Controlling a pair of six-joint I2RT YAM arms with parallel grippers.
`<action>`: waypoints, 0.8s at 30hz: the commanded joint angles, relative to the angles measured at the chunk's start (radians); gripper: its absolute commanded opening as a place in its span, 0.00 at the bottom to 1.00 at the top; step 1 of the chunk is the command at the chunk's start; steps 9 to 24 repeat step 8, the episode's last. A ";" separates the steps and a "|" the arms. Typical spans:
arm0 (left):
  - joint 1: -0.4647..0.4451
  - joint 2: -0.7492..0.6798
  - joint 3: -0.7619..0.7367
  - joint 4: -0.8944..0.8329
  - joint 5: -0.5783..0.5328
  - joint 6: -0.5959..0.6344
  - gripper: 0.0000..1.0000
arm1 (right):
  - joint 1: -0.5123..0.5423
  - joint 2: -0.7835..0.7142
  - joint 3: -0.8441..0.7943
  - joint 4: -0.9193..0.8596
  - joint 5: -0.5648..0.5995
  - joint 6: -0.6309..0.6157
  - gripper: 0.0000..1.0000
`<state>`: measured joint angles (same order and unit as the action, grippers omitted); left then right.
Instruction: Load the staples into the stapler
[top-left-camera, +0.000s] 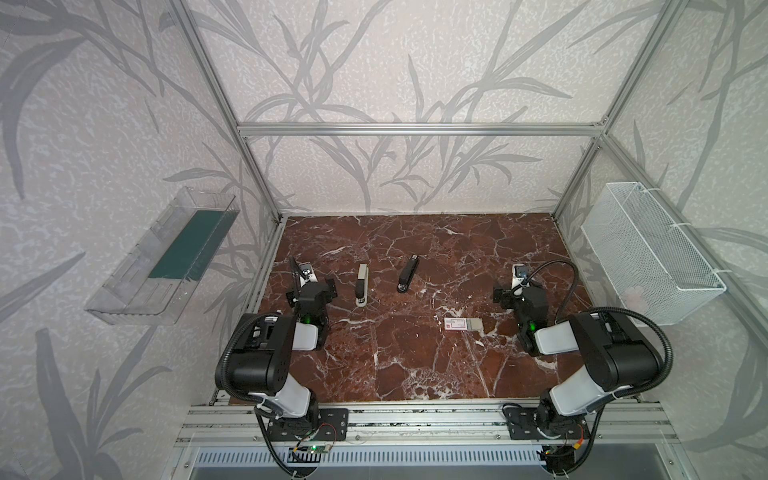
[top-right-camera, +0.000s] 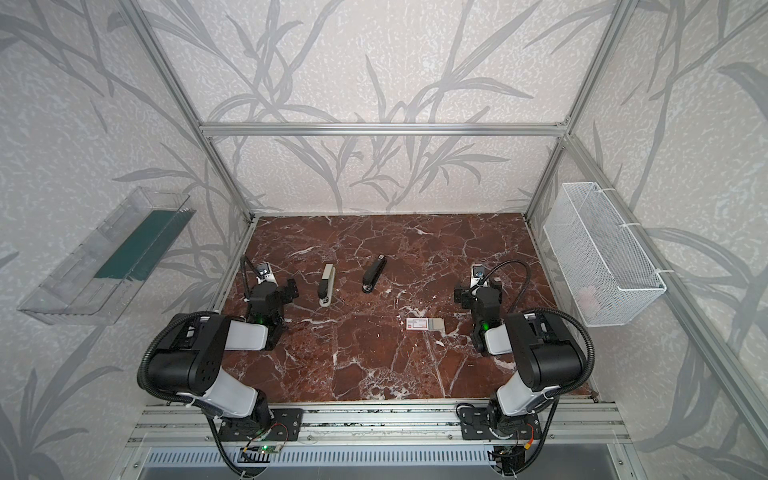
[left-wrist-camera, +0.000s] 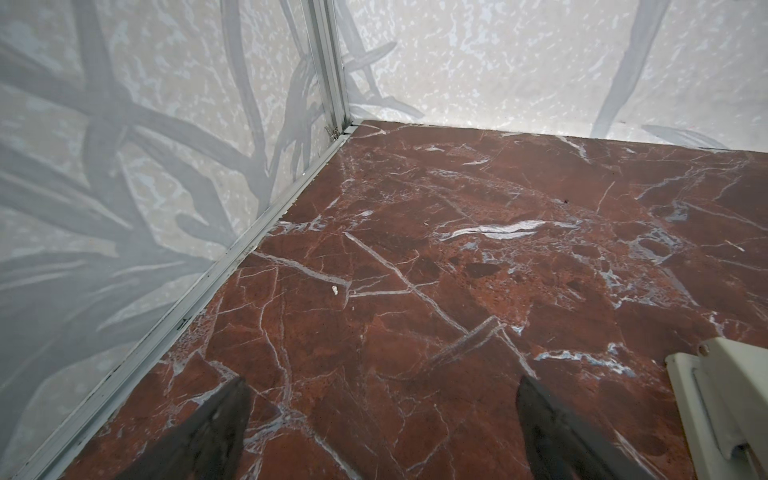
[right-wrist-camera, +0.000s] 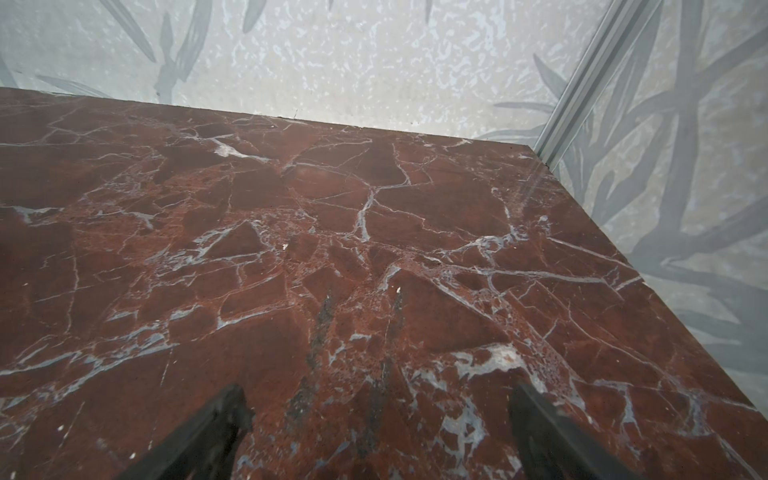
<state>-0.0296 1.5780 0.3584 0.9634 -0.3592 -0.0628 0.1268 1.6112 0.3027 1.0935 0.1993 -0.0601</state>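
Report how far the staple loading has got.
Done: nothing yet. The beige stapler and black stapler lie on the table, apparently shut. In hand: nothing; the left claw and right claw are open and empty. Left: everything; the staples sit at their white box.

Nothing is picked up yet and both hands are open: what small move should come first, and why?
Probably bring the right hand over the staples sticking out of the box: that hand is open and empty, and the box lies close beside it, far from the left hand.
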 joint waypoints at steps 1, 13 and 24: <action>0.002 0.002 0.007 0.028 0.001 0.010 0.99 | 0.002 -0.017 0.015 0.007 -0.006 0.003 0.99; 0.003 0.000 0.008 0.026 0.003 0.009 0.99 | 0.002 -0.020 0.057 -0.076 -0.014 0.001 0.99; 0.003 0.000 0.008 0.026 0.003 0.009 0.99 | 0.002 -0.020 0.057 -0.076 -0.014 0.001 0.99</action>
